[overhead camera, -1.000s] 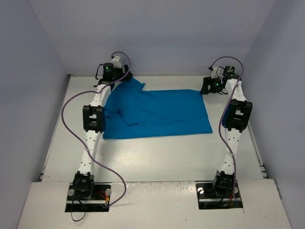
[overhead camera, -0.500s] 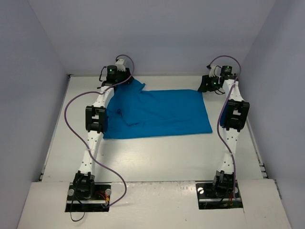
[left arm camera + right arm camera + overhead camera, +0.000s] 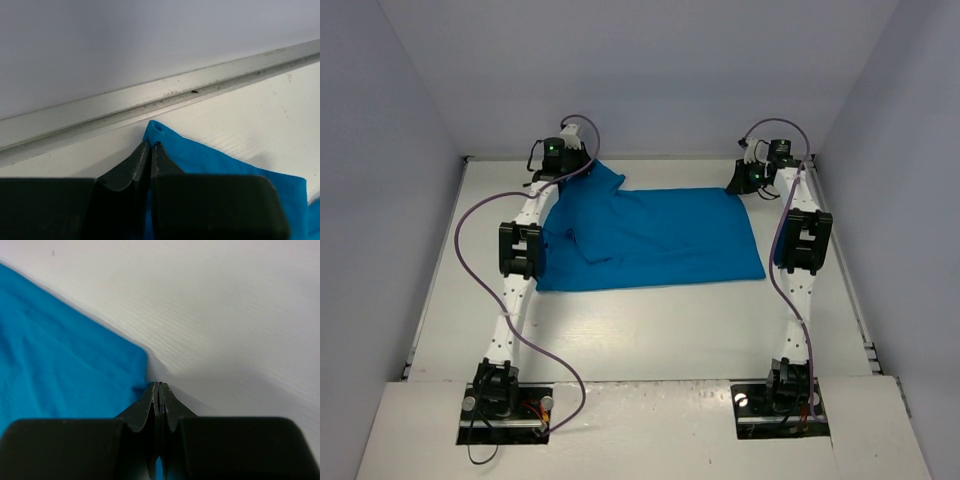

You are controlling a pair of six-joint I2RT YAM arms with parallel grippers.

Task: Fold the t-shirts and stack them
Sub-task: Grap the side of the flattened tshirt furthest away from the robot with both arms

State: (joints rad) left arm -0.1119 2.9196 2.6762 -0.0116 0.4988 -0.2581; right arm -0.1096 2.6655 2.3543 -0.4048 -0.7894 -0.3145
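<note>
A teal-blue t-shirt (image 3: 650, 235) lies spread flat on the white table (image 3: 650, 330), with a rumpled fold at its left side. My left gripper (image 3: 586, 169) is at the shirt's far left corner. In the left wrist view that gripper (image 3: 151, 144) is shut, and a peak of the t-shirt (image 3: 210, 160) pokes out past its tips. My right gripper (image 3: 736, 187) is at the far right corner. In the right wrist view it (image 3: 159, 385) is shut at the very edge of the t-shirt (image 3: 60, 350), and blue shows between its fingers lower down.
A metal rail (image 3: 150, 97) runs along the foot of the back wall, just beyond the left gripper. Pale walls close in the table on the left, back and right. Purple cables (image 3: 470, 215) loop off both arms.
Both grippers have gone from open to shut on the shirt's far corners. The right gripper has moved left onto its corner, and the left one has barely moved.
</note>
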